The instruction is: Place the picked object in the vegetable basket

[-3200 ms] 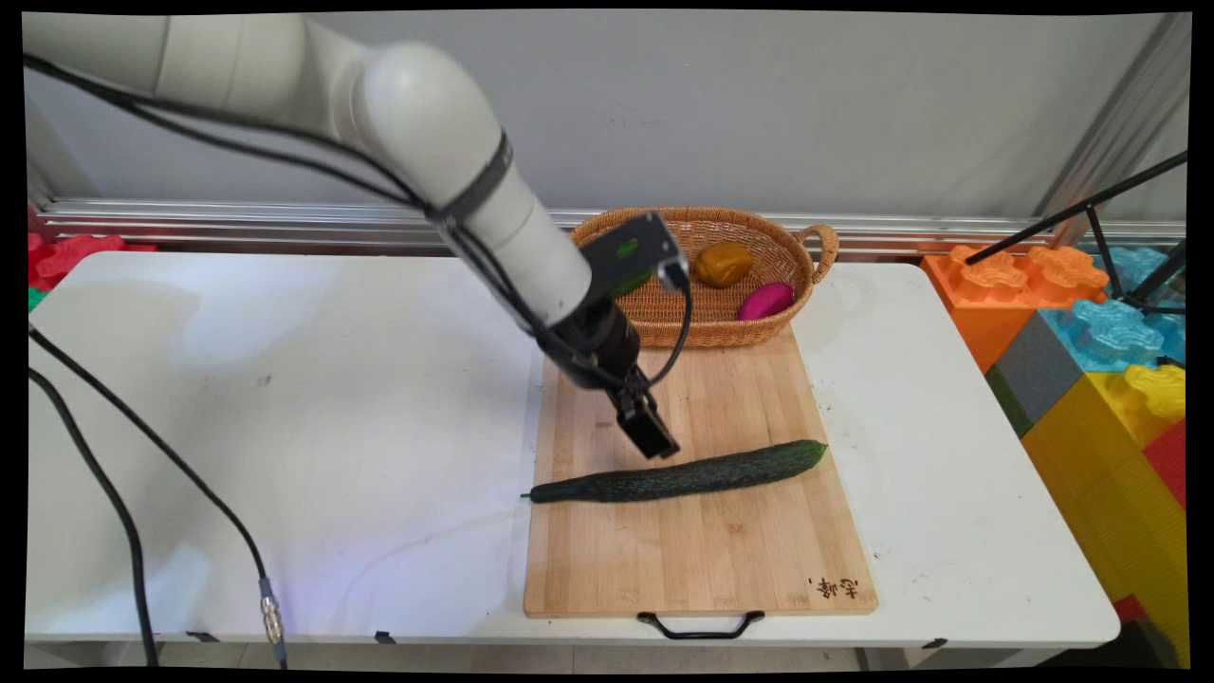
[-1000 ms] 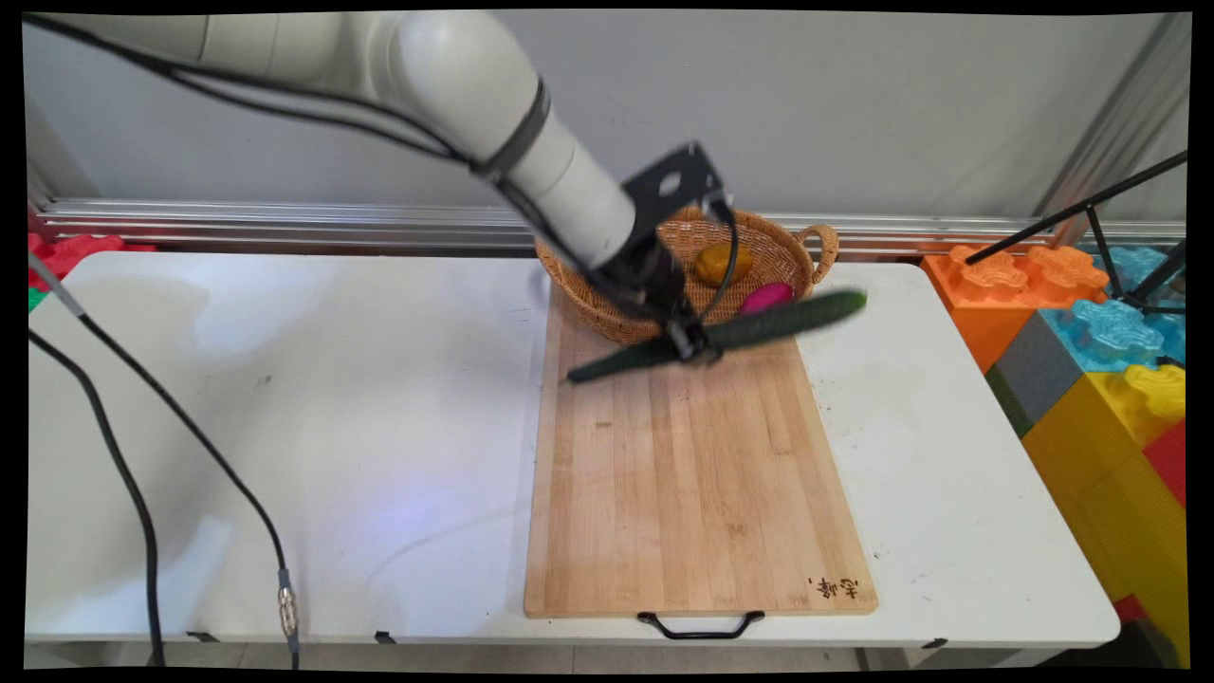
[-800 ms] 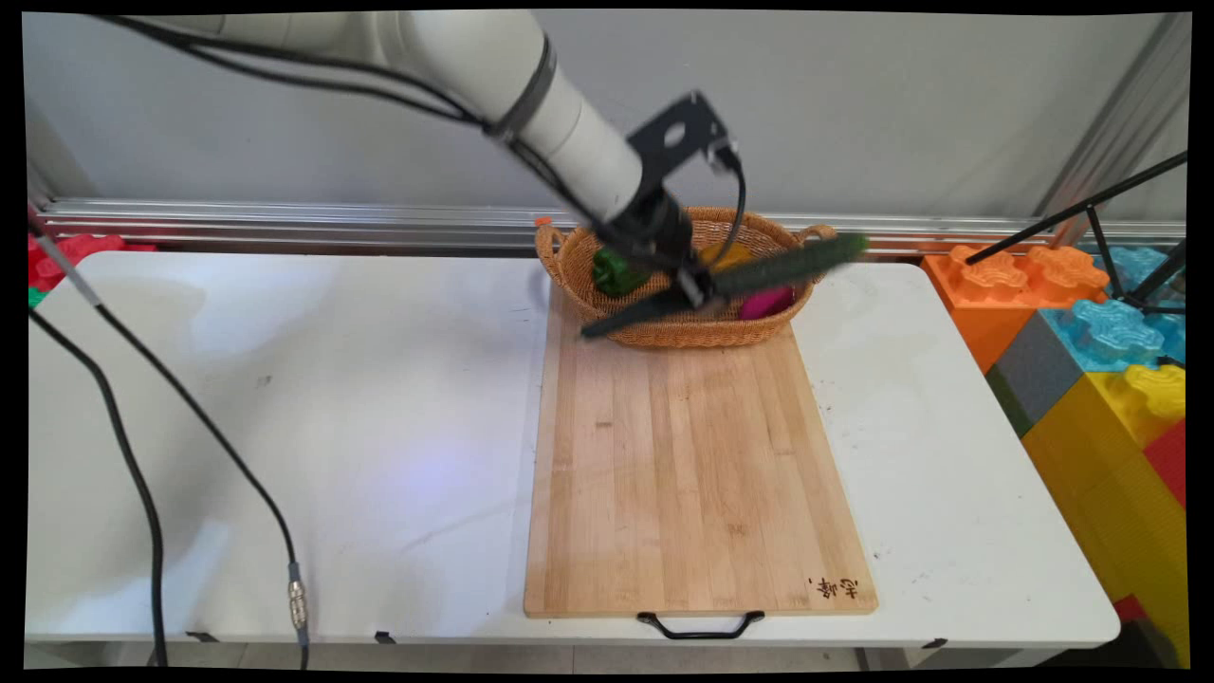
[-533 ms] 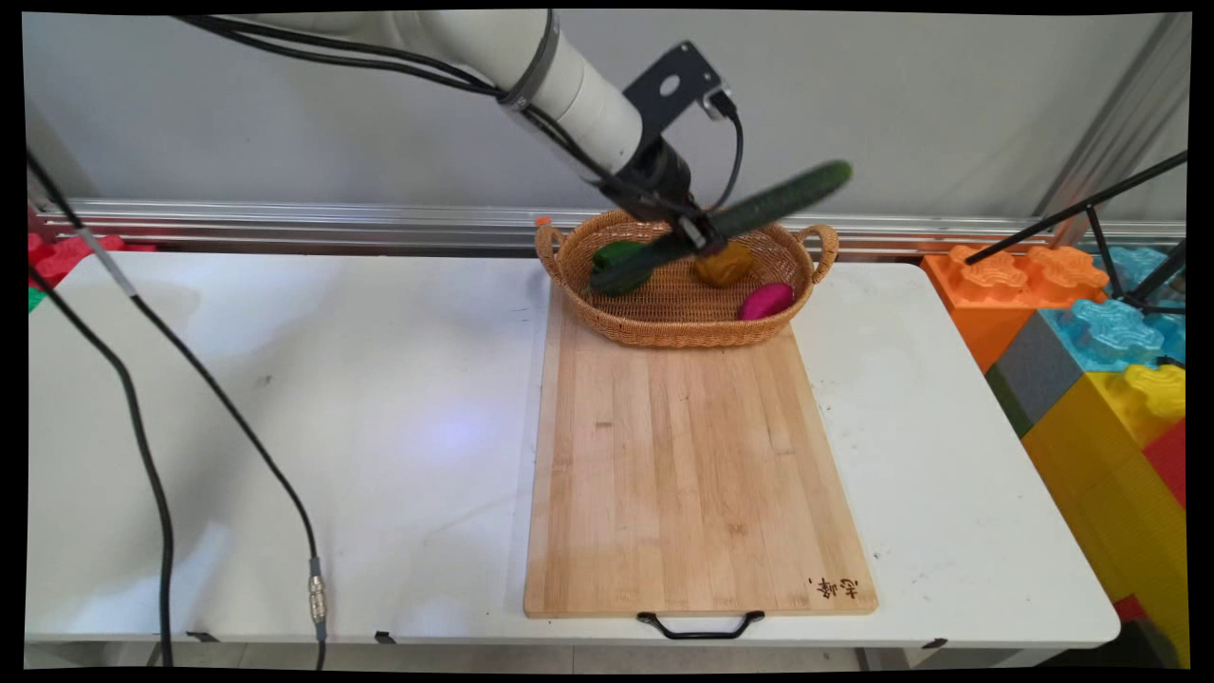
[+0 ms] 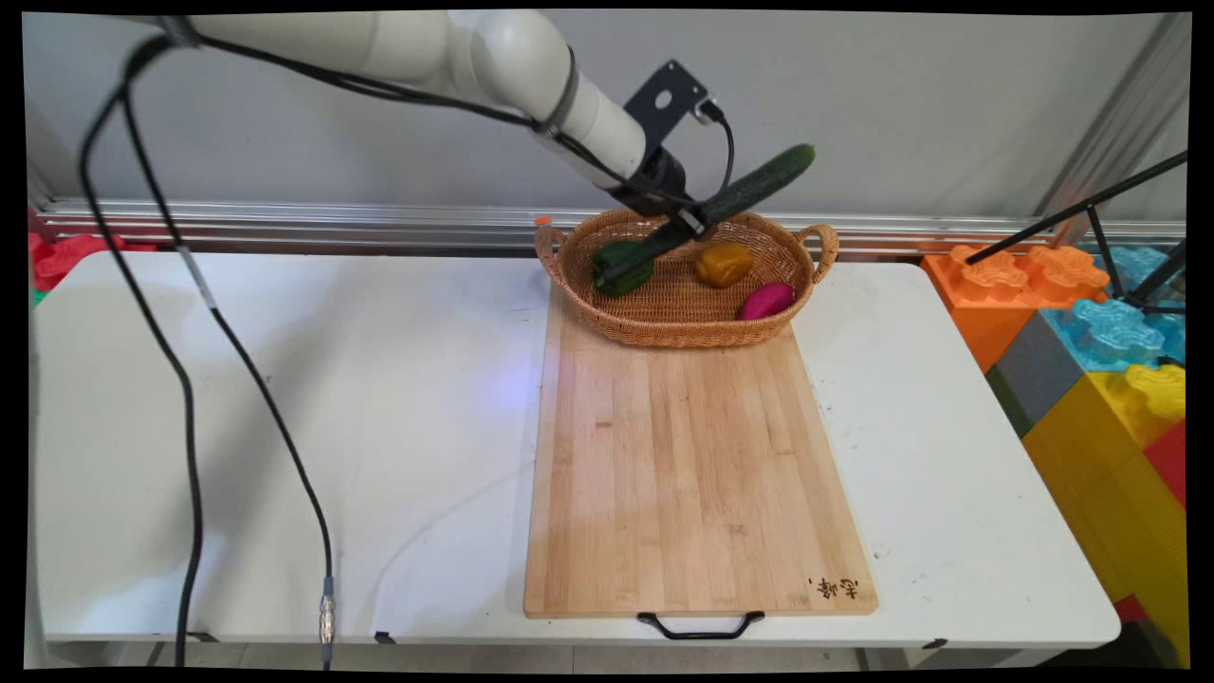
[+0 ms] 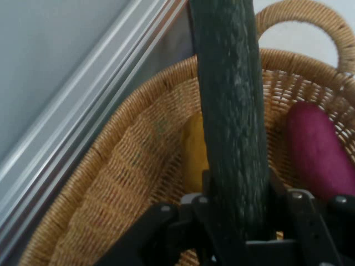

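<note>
A white robot arm reaches in from the upper left, and its black gripper [image 5: 695, 221] is clamped around the middle of a long dark green cucumber [image 5: 749, 193]. The cucumber hangs tilted in the air above a woven basket [image 5: 664, 327] at the far end of a wooden cutting board [image 5: 692, 474]. Inside the basket lie a green pepper [image 5: 618, 267], a yellow-brown potato [image 5: 724, 264] and a magenta fruit [image 5: 766, 301], on a white table [image 5: 285, 398]
</note>
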Action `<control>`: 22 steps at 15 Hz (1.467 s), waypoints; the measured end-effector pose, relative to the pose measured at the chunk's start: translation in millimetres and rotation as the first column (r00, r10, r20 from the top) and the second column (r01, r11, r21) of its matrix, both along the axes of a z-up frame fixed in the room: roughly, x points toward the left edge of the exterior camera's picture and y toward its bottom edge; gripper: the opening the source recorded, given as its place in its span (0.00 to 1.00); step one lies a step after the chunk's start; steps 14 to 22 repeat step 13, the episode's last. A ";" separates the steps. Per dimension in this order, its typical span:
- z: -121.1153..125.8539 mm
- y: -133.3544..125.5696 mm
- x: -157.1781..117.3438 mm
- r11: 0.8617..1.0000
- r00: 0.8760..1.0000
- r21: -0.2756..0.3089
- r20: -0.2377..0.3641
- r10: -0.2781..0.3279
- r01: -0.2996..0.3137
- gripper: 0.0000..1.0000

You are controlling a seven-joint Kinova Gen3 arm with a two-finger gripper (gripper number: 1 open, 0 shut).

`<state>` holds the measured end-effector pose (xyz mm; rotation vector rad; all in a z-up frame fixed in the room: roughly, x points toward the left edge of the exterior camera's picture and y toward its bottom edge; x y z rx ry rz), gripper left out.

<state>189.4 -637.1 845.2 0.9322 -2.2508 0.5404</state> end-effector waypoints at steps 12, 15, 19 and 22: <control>-44.7 -22.7 -10.3 0.999 0.999 0.039 -0.033 0.016 -0.015 1.00; -41.1 -21.8 -10.9 0.999 0.999 0.040 -0.035 0.016 -0.014 1.00; -41.1 -21.8 -10.9 0.999 0.999 0.040 -0.035 0.016 -0.014 1.00; -41.1 -21.8 -10.9 0.999 0.999 0.040 -0.035 0.016 -0.014 1.00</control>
